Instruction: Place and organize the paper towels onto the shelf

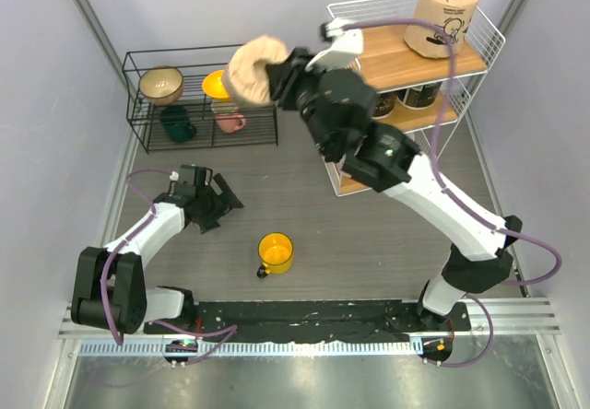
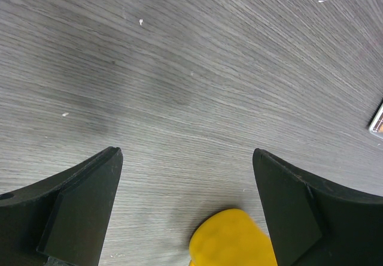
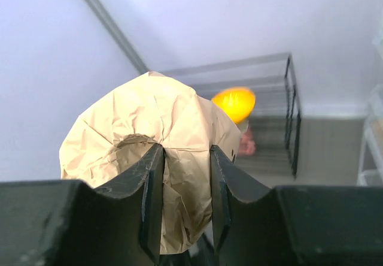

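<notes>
Tan-brown crumpled wrap covers the paper towel roll (image 1: 251, 70), which the right gripper (image 3: 185, 158) has clamped between its two fingers, high in the air to the left of the shelf (image 1: 493, 40). A second tan roll (image 1: 445, 17) with black print stands upright on top of that shelf. The left gripper (image 2: 185, 155) hangs low over the table (image 1: 369, 243) with its jaws wide apart, near the yellow mug (image 1: 275, 252).

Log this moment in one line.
right gripper: shut on tan roll, in air near shelf | left gripper: open, empty, by mug | second tan roll: atop shelf
</notes>
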Robot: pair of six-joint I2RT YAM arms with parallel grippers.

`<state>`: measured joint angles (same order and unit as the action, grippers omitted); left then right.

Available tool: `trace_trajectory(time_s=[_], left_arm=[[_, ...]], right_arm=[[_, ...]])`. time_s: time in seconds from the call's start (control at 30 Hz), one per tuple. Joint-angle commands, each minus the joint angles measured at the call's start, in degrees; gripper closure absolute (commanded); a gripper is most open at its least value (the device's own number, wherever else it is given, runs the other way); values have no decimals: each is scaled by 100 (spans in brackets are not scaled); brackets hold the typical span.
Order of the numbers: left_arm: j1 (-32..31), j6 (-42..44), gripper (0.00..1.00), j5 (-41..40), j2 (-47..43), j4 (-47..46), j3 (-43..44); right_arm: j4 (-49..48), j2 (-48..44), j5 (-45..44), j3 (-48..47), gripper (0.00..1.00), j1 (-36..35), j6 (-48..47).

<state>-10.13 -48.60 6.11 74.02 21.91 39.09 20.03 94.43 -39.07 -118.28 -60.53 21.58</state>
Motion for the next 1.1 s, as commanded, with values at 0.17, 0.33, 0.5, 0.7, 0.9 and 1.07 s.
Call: trace_trajectory(time_s=[0.17, 0.33, 0.5, 0.7, 0.9, 1.07], left_arm=[[-24, 61, 4, 119, -28, -143, 72], [-24, 61, 4, 110, -45, -135, 81], [-24, 44, 5, 171, -2, -178, 81], [-24, 52, 4, 180, -28, -178, 81], [-24, 61, 4, 145, -63, -135, 90], [-24, 70, 4, 145, -107, -117, 81]], right_arm=[[-1374, -960, -1462, -1182, 69, 59, -2122], [-2618, -1874, -1849, -302, 68, 59, -2817], [-2697, -2131, -2104, -231, 69, 68, -3195], [-2750, -1991, -2271, -239, 68, 68, -3485], [-2742, -1517, -2351, -222, 68, 278, -3530], [-1620, -1129, -1878, -581, 68, 1206, -2451]])
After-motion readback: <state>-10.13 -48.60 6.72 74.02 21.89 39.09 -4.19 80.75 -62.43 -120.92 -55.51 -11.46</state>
